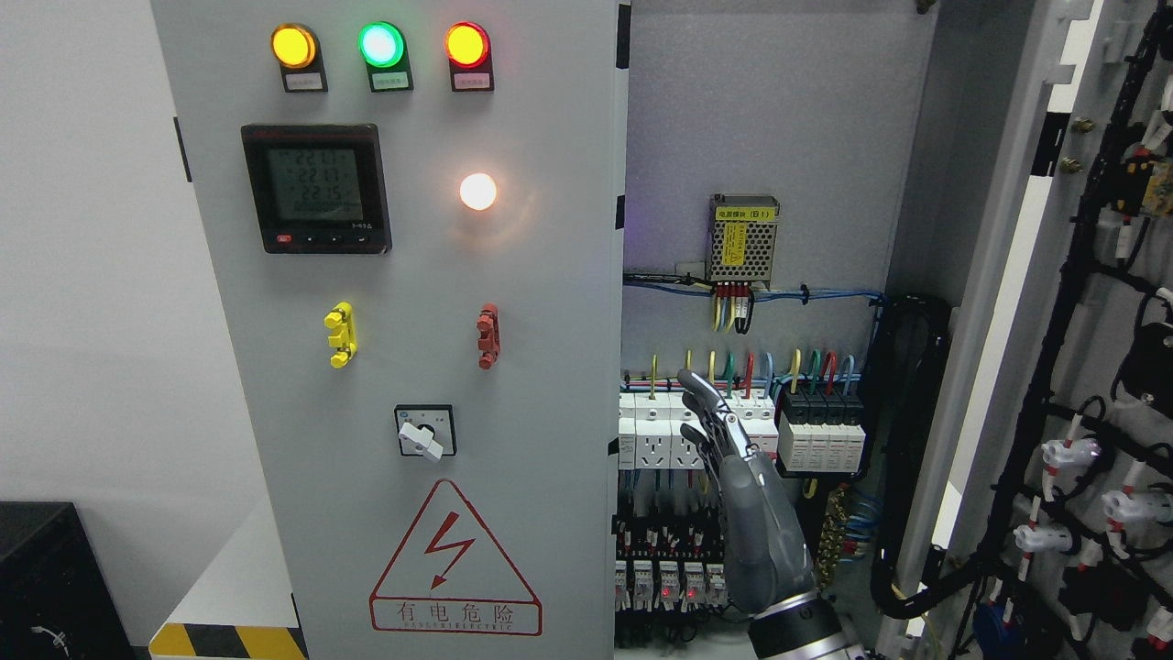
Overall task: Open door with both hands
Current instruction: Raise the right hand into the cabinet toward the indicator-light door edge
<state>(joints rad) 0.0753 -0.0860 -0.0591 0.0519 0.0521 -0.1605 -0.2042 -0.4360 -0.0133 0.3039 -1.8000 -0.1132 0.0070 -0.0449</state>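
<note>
The grey electrical cabinet has two doors. The left door [412,275] is closed and carries four lamps, a meter and a rotary switch. The right door [1090,367] is swung wide open at the picture's right, with its wired inner face showing. My right hand [719,431] comes up from the bottom edge, right of the middle. It is raised in front of the open interior [761,137], just right of the closed door's edge. Its fingers are straight and hold nothing. It touches neither door. The left arm is out of view.
Behind the hand are rows of white and black breakers [660,440] with coloured wires, and above them a small power supply [742,238]. A black cable bundle [907,440] runs down the right inner wall. A black box [46,577] and a hazard-striped base [229,642] are at the lower left.
</note>
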